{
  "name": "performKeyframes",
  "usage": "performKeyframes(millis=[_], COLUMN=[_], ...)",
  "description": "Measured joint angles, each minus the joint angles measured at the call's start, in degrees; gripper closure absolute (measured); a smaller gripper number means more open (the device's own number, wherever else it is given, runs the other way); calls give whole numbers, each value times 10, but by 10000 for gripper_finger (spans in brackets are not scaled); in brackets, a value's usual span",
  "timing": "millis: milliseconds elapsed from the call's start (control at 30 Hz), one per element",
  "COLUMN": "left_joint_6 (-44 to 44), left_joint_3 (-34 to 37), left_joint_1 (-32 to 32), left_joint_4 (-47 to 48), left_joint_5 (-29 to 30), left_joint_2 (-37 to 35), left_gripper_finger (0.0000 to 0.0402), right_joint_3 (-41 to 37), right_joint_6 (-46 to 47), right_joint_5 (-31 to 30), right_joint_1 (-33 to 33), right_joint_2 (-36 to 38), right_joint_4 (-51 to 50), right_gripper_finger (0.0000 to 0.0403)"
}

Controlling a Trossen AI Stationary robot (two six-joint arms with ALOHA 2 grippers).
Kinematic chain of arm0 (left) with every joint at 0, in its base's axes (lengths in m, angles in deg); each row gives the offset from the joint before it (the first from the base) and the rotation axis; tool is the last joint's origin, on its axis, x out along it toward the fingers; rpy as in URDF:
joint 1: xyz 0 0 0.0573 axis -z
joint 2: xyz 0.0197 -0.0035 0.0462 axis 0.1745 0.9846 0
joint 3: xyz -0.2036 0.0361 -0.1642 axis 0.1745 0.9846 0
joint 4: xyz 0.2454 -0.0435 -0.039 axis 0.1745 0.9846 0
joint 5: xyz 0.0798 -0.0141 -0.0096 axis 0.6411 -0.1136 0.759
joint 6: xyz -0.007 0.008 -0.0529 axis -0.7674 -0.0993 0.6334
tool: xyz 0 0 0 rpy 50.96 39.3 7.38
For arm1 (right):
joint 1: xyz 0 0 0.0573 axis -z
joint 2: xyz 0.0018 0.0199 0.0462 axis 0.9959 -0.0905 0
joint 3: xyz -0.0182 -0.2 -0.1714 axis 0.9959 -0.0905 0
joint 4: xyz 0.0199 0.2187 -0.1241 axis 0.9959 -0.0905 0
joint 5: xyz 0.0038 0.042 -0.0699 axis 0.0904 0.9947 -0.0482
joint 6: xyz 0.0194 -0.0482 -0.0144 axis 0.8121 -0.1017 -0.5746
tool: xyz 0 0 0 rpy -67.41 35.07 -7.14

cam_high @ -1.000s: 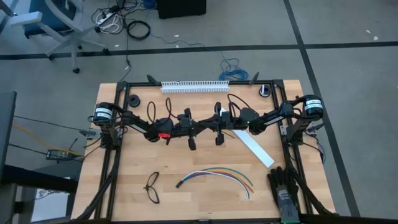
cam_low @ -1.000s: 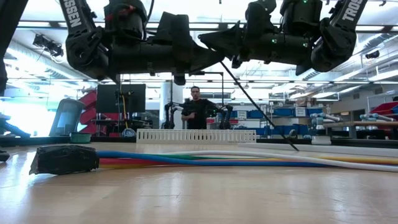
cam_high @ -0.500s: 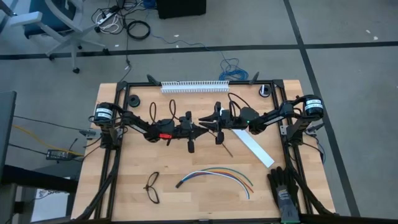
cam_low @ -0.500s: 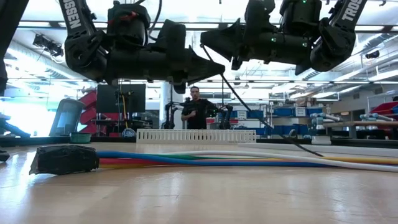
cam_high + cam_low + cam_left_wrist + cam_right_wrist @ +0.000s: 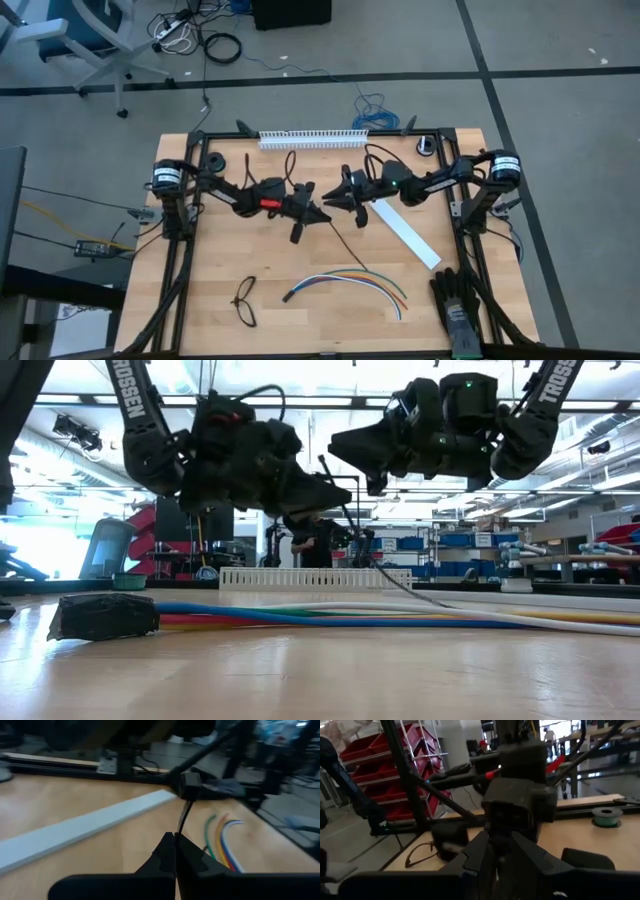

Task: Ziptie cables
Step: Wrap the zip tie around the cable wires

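A wooden table [image 5: 200, 300] framed in black rails is seen from above, with a workshop beyond it in the low view. The left gripper [image 5: 322, 216] is held above the table's middle, clamped shut on the ziptie [image 5: 345, 243], which slants down toward the cables [image 5: 350, 280] lying near the front edge. The wrist view confirms the pinch [image 5: 175, 842]. The right gripper [image 5: 335, 197] faces it, close by, fingers slightly parted and empty. The overhead view shows the glasses [image 5: 245, 300] and white strip [image 5: 408, 235].
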Motion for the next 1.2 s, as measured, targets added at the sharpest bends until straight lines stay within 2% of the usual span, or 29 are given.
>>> performKeyframes(millis=[200,433,767,967,1200], left_joint_6=[18,28,34,82,105], left_joint_3=[0,0,0,0,0], left_joint_1=[-51,-82,-88,-95,-100], left_joint_4=[-2,-2,-2,5,72], left_joint_5=[-149,-193,-186,-105,-35], left_joint_2=[0,0,0,0,0], left_gripper_finger=[401,401,401,401,401], right_joint_3=[0,14,14,14,14], right_joint_6=[1,-18,-28,-78,-96], right_joint_5=[24,25,20,-12,-66], right_joint_1=[26,26,27,27,25], right_joint_2=[0,0,0,0,1], right_joint_4=[-30,-91,-108,-187,-269], right_gripper_finger=[333,333,334,334,334])
